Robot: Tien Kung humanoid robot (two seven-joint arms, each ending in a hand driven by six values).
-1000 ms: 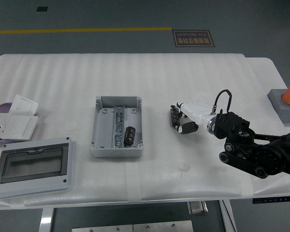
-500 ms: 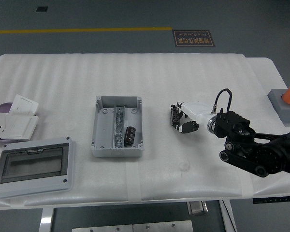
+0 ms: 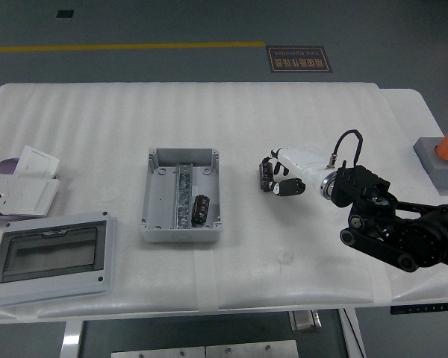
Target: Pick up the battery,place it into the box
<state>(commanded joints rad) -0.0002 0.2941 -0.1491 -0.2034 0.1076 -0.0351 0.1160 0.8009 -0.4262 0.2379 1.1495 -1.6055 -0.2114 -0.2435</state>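
The right hand (image 3: 284, 173) hovers over the bench (image 3: 299, 112), its fingers (image 3: 267, 175) curled around a dark cylinder, apparently the battery (image 3: 266, 177), its long axis running near to far. The open box (image 3: 181, 195) lies well to the left, another battery (image 3: 201, 209) already inside it.

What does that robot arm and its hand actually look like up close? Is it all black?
Not all of it. The right arm is black and chunky, built from rounded joint housings with bolted plates. The right hand has a glossy white shell and dark, segmented fingers. A metal collar joins hand to arm, and a thin black cable loops above the wrist. No left arm shows.
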